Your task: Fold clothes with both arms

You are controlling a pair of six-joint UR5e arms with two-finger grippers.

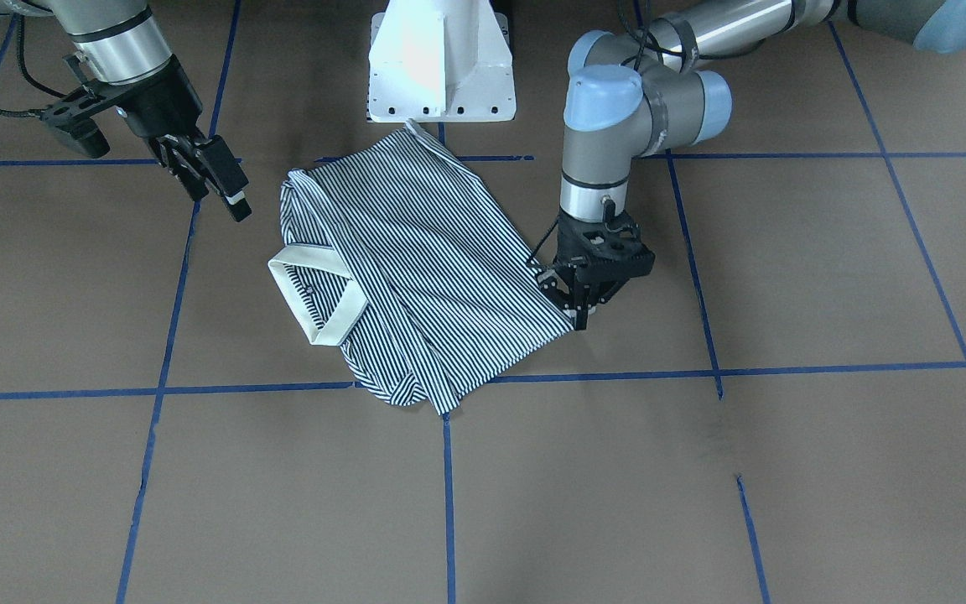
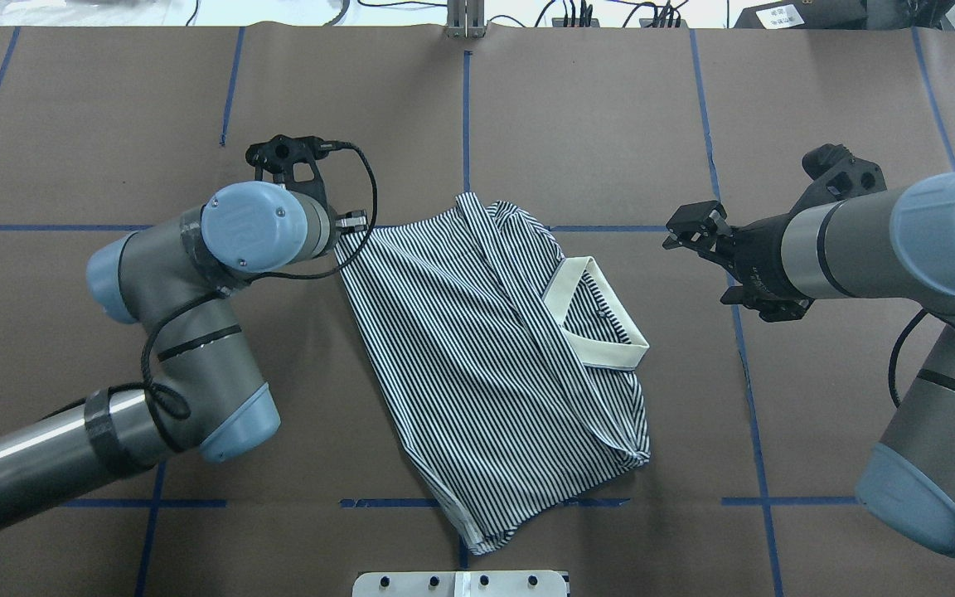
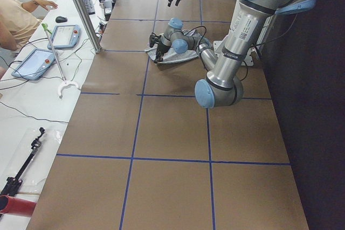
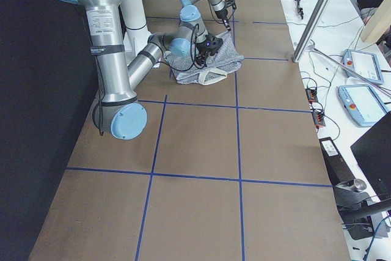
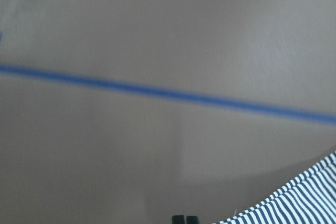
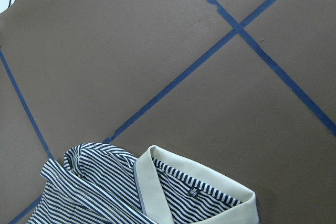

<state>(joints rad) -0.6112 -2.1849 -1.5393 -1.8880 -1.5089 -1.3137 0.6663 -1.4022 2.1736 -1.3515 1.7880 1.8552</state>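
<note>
The striped polo shirt (image 1: pixel 433 268) lies partly folded on the table's middle, its cream collar (image 1: pixel 315 294) towards my right arm. It also shows in the overhead view (image 2: pixel 477 348). My left gripper (image 1: pixel 581 317) points down at the shirt's corner by the table surface. Its fingertips (image 5: pixel 178 219) are together, with the corner of the striped cloth (image 5: pixel 299 203) pinched between them. My right gripper (image 1: pixel 223 180) hangs above the table beside the collar end, open and empty, apart from the shirt. The right wrist view shows the collar (image 6: pixel 184 192) below.
The white pedestal base (image 1: pixel 441 59) stands just behind the shirt. Blue tape lines (image 1: pixel 449 470) cross the brown table cover. Tablets (image 3: pixel 38 60) and cables lie on the side bench beyond the far edge, where a person (image 3: pixel 16 20) sits.
</note>
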